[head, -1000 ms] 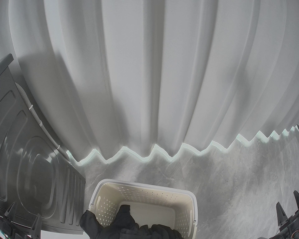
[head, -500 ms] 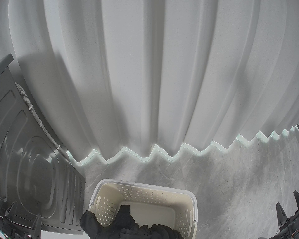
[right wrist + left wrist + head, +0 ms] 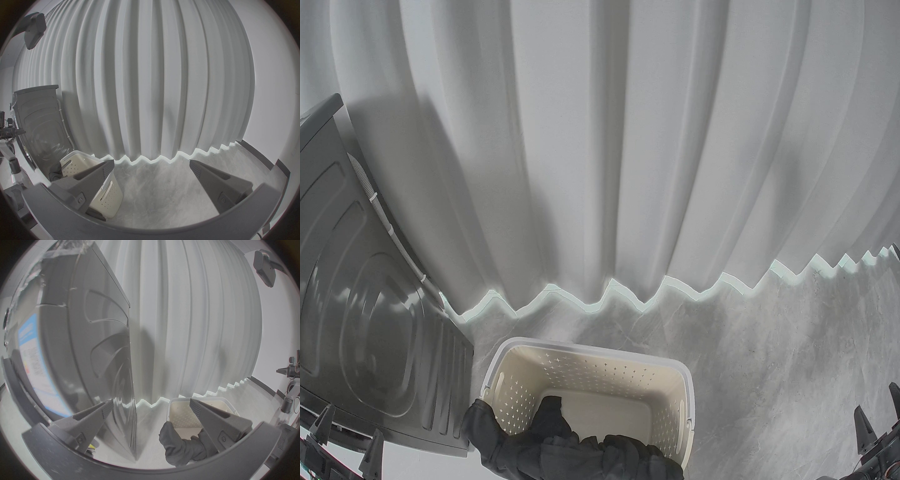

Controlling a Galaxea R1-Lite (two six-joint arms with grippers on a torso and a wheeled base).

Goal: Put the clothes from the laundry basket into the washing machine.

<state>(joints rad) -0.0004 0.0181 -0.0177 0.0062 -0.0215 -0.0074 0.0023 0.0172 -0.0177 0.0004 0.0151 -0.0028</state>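
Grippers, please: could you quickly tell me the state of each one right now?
Left gripper: open, holding nothing.
Right gripper: open, holding nothing.

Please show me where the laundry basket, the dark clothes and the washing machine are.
laundry basket [image 3: 600,378]: head view, far inner wall.
dark clothes [image 3: 550,444]: head view, middle of the pile.
washing machine [image 3: 369,312]: head view, grey embossed panel.

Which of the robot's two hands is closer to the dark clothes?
The left hand, beside the washing machine: the dark clothes lie just ahead of it. The right hand hangs over bare floor.
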